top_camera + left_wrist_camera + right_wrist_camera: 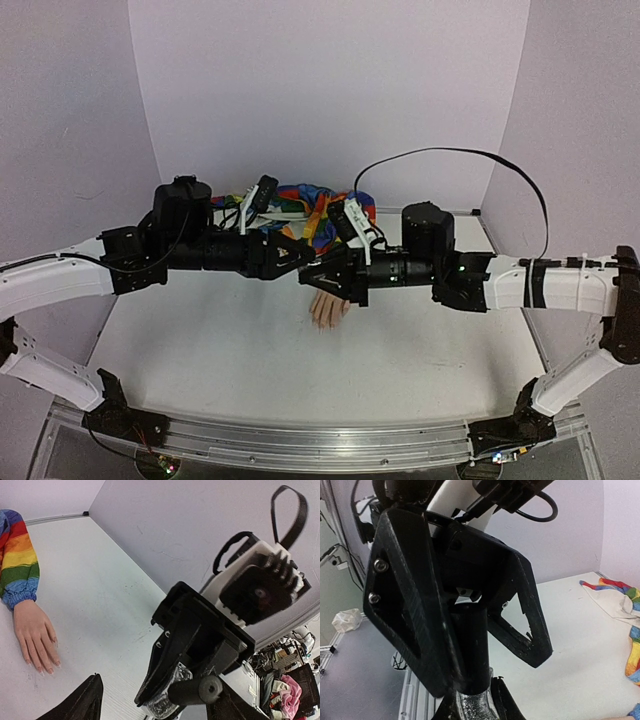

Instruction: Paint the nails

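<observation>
The pale mannequin hand [34,635] lies flat on the white table, at the end of a rainbow-striped sleeve [17,555]. Its nails [49,670] point toward the table's near side. Both grippers meet in the air just above it [328,308]. My right gripper [472,702] is shut on a small glittery bottle [162,702] with a black cap [470,645]. My left gripper [160,690] is open, and its fingers [527,630] stand on either side of the cap. In the right wrist view one finger stands apart from the cap and the other overlaps it.
The crumpled rest of the rainbow sleeve [305,205] lies at the back of the table [200,350] near the rear wall. Pale walls close in the back and both sides. A black cable [450,152] loops above the right arm.
</observation>
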